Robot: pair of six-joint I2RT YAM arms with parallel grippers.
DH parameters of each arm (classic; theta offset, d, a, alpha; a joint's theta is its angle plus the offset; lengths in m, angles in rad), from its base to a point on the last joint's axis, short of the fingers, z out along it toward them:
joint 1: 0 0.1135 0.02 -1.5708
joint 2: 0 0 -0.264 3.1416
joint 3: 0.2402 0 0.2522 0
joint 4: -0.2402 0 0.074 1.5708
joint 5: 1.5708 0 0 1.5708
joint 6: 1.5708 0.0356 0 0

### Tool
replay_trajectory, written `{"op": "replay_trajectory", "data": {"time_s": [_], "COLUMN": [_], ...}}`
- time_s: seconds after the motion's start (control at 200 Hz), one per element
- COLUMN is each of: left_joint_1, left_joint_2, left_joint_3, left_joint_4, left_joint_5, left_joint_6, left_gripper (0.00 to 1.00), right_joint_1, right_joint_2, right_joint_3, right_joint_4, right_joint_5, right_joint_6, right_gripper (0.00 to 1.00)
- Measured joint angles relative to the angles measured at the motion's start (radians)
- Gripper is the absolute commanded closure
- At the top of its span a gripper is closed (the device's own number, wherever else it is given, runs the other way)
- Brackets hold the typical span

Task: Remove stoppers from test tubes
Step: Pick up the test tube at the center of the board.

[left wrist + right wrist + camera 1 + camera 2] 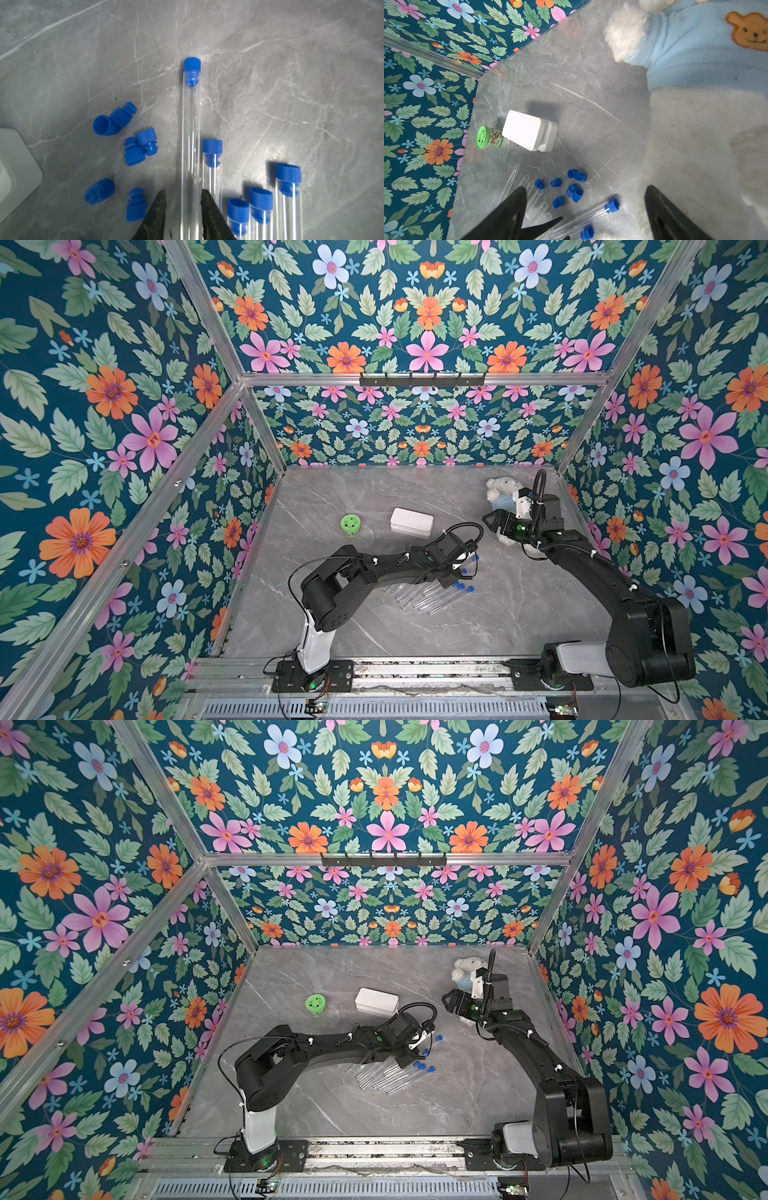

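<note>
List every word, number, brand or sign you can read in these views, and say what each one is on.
No text can be read anywhere in these views.
Green-lidded jar: its side label shows a brownish drawing; any print is too blurred to read.
Plush toy: bear-face patch, no letters.
White box: blank.

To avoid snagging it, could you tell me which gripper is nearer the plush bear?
Right. The right gripper hangs open beside the plush bear; the left gripper is farther off, open over a test tube.
</note>
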Motion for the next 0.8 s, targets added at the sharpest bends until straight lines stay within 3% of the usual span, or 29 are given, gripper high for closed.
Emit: {"op": "replay_trajectory", "data": {"time_s": [0.8], "left_joint_1": [0.001], "left_joint_2": [0.059], "left_joint_3": [0.019], "left_joint_4": [0.025], "left_joint_5": [0.015], "left_joint_6": [0.006], "left_gripper": [0.69], "right_joint_1": [-0.002], "right_joint_2": [-0.01], "right_joint_3": [-0.005], "right_joint_4": [0.012], "right_joint_5": [-0.006], "right_joint_6": [0.006], "right_gripper": [0.1]}}
